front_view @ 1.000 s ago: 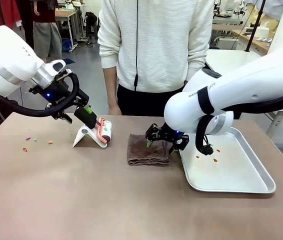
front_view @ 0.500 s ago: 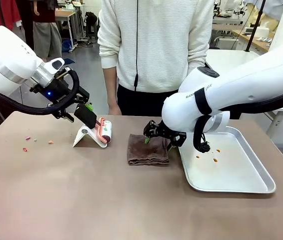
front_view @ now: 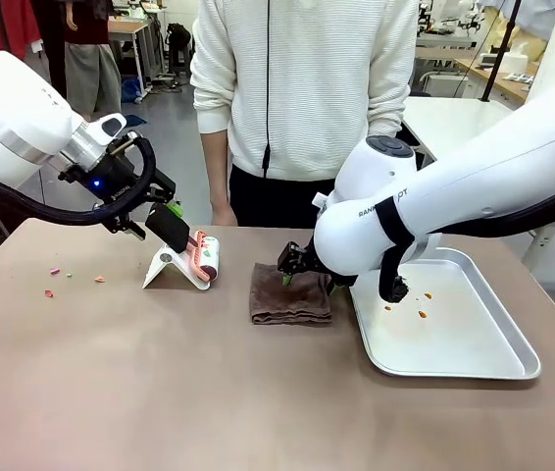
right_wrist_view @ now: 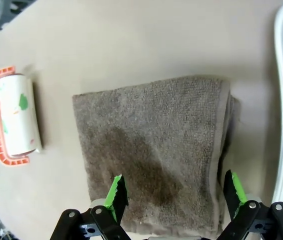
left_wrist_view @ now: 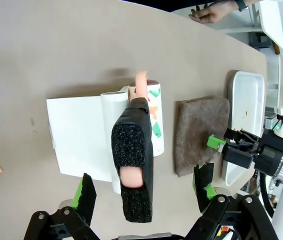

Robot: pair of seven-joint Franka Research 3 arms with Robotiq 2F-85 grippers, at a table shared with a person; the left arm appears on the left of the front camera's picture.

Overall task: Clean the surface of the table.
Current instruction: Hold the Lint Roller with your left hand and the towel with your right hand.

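The tan surface (front_view: 209, 392) fills the front view, with coloured scraps (front_view: 54, 280) near its left edge. The left hand (left_wrist_view: 144, 189) is spread and straddles the black handle of the lint roller (left_wrist_view: 151, 115). The right hand (right_wrist_view: 174, 186), also spread, hovers over the folded brown towel (right_wrist_view: 151, 145). Centre each before closing — take the handle squarely and the towel by its thick fold.

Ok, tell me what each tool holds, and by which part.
Nothing is held: left tool open around the lint roller's handle; right tool open over the brown cloth.
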